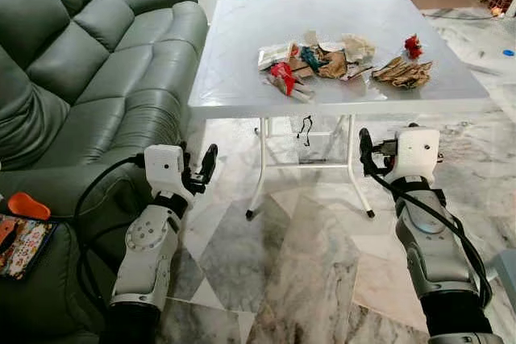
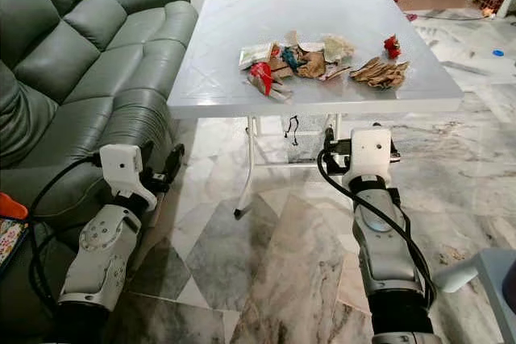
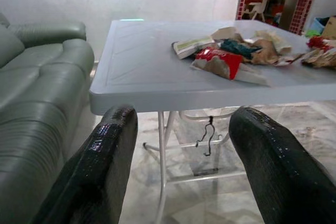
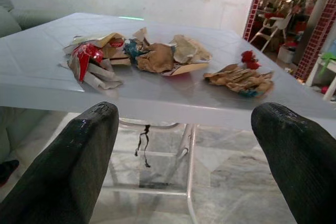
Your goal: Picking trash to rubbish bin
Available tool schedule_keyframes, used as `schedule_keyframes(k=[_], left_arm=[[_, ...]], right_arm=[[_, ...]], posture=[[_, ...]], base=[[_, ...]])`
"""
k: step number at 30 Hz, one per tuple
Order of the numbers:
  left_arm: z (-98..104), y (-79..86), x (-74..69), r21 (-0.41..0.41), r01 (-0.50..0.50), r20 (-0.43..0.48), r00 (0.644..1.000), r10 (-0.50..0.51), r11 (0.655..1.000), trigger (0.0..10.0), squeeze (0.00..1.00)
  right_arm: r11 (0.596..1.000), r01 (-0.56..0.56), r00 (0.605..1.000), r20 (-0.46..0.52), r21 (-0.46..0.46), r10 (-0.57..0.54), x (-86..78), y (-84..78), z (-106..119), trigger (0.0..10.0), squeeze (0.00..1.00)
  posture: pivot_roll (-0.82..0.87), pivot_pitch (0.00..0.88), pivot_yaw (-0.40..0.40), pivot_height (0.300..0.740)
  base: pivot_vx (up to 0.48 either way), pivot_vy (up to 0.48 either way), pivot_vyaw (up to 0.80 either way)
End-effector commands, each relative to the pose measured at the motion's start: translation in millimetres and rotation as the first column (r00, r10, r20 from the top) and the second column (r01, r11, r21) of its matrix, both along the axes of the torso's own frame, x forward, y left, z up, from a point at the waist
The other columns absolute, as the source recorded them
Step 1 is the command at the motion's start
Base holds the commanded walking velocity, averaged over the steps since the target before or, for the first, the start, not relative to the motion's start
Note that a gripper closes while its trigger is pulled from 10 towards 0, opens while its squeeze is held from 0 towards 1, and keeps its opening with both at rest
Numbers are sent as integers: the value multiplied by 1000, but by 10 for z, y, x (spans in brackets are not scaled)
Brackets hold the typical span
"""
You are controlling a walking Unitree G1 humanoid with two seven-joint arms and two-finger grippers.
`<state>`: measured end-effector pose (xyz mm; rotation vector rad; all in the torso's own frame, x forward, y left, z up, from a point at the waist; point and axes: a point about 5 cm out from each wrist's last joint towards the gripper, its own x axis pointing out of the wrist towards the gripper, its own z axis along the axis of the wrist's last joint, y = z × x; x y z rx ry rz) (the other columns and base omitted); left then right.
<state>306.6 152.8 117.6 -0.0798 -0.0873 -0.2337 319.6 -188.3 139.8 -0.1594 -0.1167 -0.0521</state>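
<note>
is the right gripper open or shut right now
Open. The right gripper has its two black fingers spread wide apart, nothing between them, facing the trash on the table.

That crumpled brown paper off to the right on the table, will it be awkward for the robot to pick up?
The brown paper looks creased and thin, so it is probably very light and would crush between the fingers rather than resist. It lies loose on the smooth white table, so a push would likely slide it. Its folded layers may separate when lifted.

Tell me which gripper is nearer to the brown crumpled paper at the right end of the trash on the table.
Right. The right gripper is in front of the table edge, roughly in line with the brown crumpled paper. The left gripper is beside the sofa, in front of the table's near left corner.
</note>
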Motion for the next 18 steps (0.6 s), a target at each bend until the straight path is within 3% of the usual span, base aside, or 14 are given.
schedule_keyframes(k=[1, 18], left_arm=[[54, 8, 14, 9, 5, 21, 1000, -5, 1000, 10000, 0], [30, -10, 21, 16, 13, 9, 1000, -13, 1000, 10000, 0]], right_arm=[[1000, -11, 1000, 21, 2, 11, 6, 36, 47, 10000, 0], [1000, -10, 1000, 22, 5, 10, 3, 52, 43, 10000, 0]], posture=[[-33, 49, 66, 740], [-33, 50, 70, 740]], base=[[337, 0, 0], [394, 0, 0]])
